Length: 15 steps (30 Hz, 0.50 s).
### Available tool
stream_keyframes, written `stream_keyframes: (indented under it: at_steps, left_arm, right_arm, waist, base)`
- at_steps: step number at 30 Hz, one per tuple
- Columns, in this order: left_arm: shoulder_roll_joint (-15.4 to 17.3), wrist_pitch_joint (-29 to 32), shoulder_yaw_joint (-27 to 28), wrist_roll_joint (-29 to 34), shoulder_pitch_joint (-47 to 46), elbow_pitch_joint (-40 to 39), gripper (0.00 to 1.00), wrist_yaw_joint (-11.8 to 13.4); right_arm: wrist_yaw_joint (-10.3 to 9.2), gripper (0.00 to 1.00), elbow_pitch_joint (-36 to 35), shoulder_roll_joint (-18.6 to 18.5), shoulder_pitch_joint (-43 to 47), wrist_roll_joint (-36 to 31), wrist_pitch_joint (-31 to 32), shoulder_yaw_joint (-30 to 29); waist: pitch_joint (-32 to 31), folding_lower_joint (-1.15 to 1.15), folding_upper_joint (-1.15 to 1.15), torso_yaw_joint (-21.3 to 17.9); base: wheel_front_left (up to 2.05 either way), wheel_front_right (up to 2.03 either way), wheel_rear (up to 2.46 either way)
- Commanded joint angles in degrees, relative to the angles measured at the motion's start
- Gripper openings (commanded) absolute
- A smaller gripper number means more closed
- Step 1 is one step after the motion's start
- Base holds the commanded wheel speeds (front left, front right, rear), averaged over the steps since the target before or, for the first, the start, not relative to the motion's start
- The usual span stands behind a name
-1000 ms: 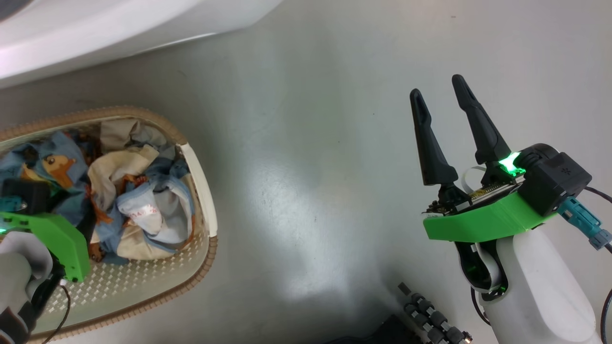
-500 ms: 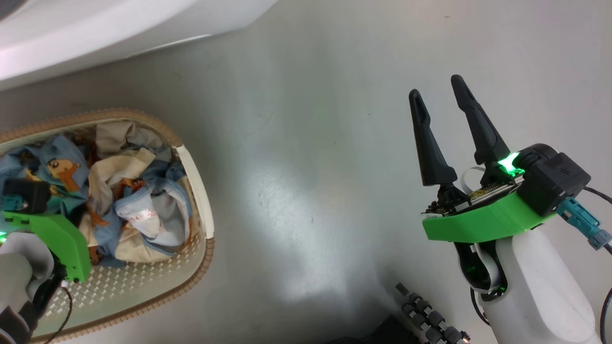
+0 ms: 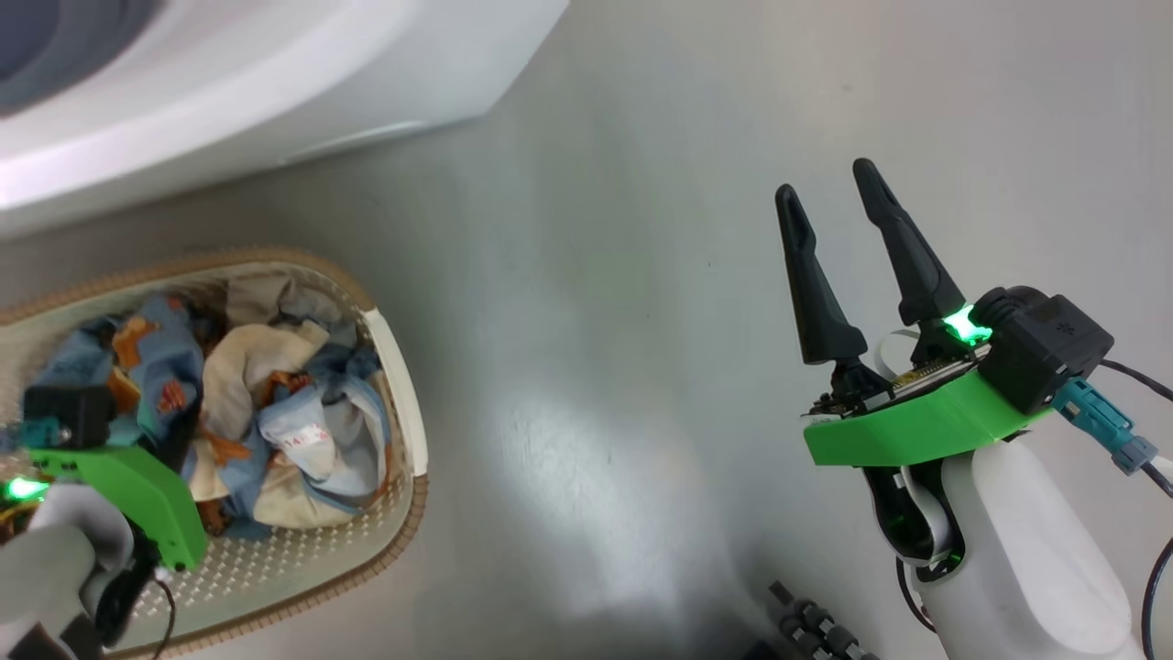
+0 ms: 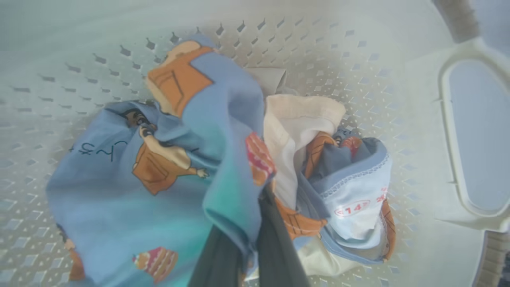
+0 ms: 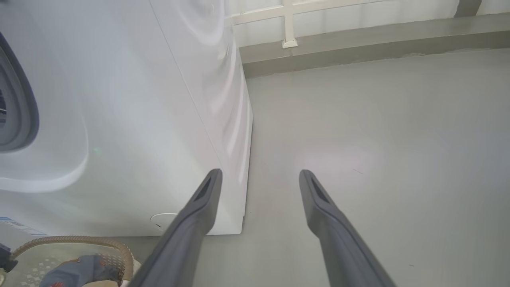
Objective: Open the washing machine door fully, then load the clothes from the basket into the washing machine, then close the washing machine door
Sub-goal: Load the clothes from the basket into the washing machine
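The basket (image 3: pixel 400 385) sits on the floor at the lower left, holding the clothes (image 3: pixel 293 422). My left gripper (image 4: pixel 261 199) reaches down into it and is shut on a light blue garment with orange prints (image 4: pixel 119 191), which drapes over its fingertips. Cream and blue-trimmed pieces (image 4: pixel 350 199) lie beside it against the basket wall (image 4: pixel 338 52). The washing machine (image 3: pixel 275 82) stands behind the basket, its grey gasket (image 3: pixel 55 37) at the top left. The washing machine door is out of view. My right gripper (image 3: pixel 825 181) hovers open and empty over bare floor, its fingers (image 5: pixel 199 207) beside the machine's corner (image 5: pixel 239 159).
Grey floor (image 3: pixel 586 367) stretches between the basket and my right arm. A dark part of my base with rollers (image 3: pixel 816 628) shows at the bottom edge. In the right wrist view, a wall base and white frame (image 5: pixel 287 24) lie beyond the machine, with the basket rim (image 5: pixel 79 240) at lower left.
My left gripper has shut on the blue printed garment, which has bunched up around it. The head camera has shifted, showing more of the machine. The right gripper stays open.
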Motion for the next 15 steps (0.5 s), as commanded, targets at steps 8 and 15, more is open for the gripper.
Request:
stream_keyframes:
  at_steps: [8, 15]
  left_arm:
    - [3.2, -1.3, 3.9, -1.2, 4.9, -6.2, 0.00, -0.1]
    - [2.7, -1.4, 9.9, 1.0, 8.7, -10.5, 0.00, -0.1]
  right_arm:
    - [0.26, 1.00, 1.0, 0.1, 1.8, 1.0, -0.5, 0.3]
    - [0.26, 1.00, 3.2, 0.1, 2.3, 0.8, -0.5, -0.2]
  waist:
    - [-8.3, 0.00, 0.00, 1.8]
    - [-13.5, 0.00, 0.00, 3.8]
  base:
    - [0.00, 0.00, 0.00]
    - [0.00, 0.00, 0.00]
